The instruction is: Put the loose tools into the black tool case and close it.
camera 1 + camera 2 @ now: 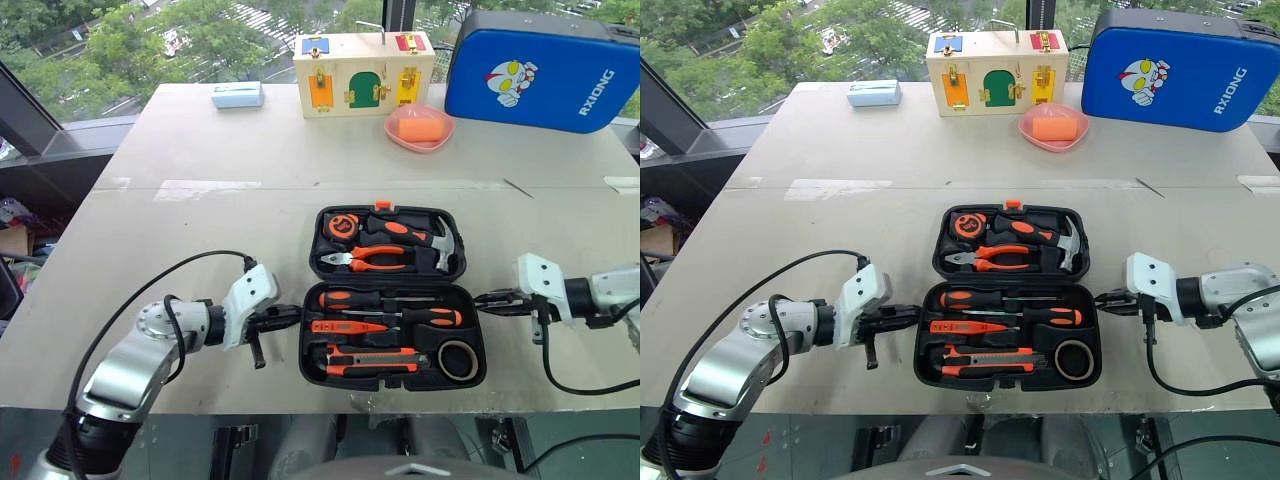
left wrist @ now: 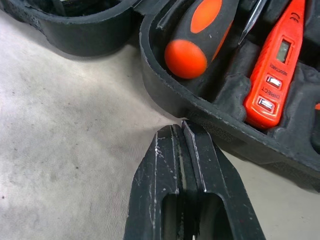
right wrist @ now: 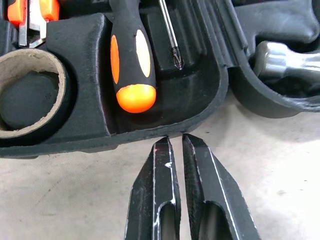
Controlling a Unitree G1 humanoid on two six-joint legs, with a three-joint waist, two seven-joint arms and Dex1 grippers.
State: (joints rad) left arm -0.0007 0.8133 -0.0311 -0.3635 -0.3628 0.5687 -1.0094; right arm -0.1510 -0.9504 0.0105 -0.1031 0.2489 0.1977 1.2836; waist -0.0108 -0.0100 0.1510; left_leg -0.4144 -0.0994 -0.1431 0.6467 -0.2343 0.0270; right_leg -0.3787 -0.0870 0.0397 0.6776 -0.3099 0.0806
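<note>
The black tool case (image 1: 306, 350) lies open and flat on the table. Its near half holds two orange-and-black screwdrivers (image 1: 350, 298) (image 1: 432, 317), a slim orange tester (image 1: 345, 327), a utility knife (image 1: 375, 361) and a dark tape roll (image 1: 458, 358). The far half holds pliers, a hammer and a tape measure. My left gripper (image 1: 295, 317) is shut and empty, its tips just off the case's left wall (image 2: 165, 95). At the case's right wall (image 3: 200, 117), my right gripper (image 1: 480, 298) is slightly open and empty.
At the back of the table stand a wooden latch box (image 1: 362, 72), a large blue padded case (image 1: 540, 70), a pink dish holding an orange block (image 1: 419, 127) and a small pale blue box (image 1: 237, 95). The table's front edge runs just below the tool case.
</note>
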